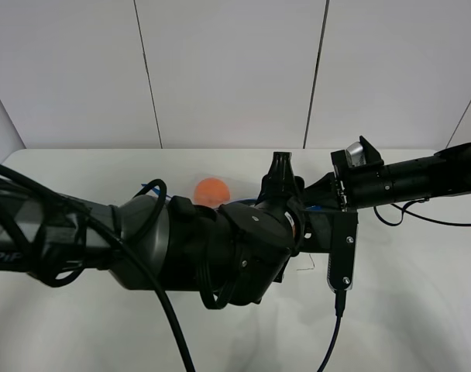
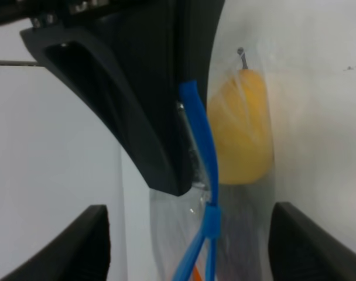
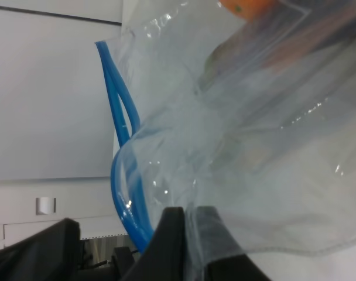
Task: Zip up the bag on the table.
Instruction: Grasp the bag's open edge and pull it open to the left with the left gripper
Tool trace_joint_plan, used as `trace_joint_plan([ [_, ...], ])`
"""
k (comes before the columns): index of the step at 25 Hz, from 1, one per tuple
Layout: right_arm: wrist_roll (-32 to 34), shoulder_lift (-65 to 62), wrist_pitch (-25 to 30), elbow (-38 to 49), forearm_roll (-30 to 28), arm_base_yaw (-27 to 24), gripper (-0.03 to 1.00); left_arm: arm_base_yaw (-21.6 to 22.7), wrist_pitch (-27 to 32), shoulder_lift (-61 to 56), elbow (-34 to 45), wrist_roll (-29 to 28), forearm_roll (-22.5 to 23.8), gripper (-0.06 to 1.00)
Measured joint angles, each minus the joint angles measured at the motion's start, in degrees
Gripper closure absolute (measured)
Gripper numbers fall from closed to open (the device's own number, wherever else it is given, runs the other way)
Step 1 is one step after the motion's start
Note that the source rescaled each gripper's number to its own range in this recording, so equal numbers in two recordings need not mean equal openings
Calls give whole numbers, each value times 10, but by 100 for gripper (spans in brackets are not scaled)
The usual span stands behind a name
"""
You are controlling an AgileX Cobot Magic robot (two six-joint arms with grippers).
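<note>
While the right gripper (image 3: 187, 225) is clamped tight on the edge of the bag (image 3: 254, 152), low in the right wrist view, the left gripper (image 2: 192, 246) has its jaws well apart and nothing in them. The blue zipper strip (image 2: 202, 146) runs between its fingers and touches neither. The bag lies on the table (image 1: 421, 302) near the centre of the high view, mostly hidden behind the left arm (image 1: 181, 248); only the orange (image 1: 212, 191) shows clearly, just left of centre. The main hazard, in my judgement, is at the lower centre of the left wrist view, where the strip parts into two strands. Jaws closing off-line could catch one strand alone, or loose film, and leave the mouth unsealed. Second, a hard pull along the strip could drag the thin plastic out of the right gripper's pinch or haul the bag across the table. Third, the yellow fruit (image 2: 242, 134) bulges just beside the strip at centre right of that view and may hinder the run. The two grippers sit very near each other, so contact between them is possible. Room is otherwise ample. Bare table fills the lower corners of the high view, and its far edge, against the wall (image 1: 228, 70), runs across the middle, apart from the bag. A cable (image 1: 332, 341) hangs at lower centre right.
</note>
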Motion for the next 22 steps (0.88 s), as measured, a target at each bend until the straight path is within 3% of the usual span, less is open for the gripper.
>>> trace_joint_plan([
  [11, 0, 0, 0, 0, 1, 0, 97, 1, -1, 0, 0, -14, 23, 51],
  [22, 0, 0, 0, 0, 2, 0, 97, 9, -7, 0, 0, -17, 24, 53],
])
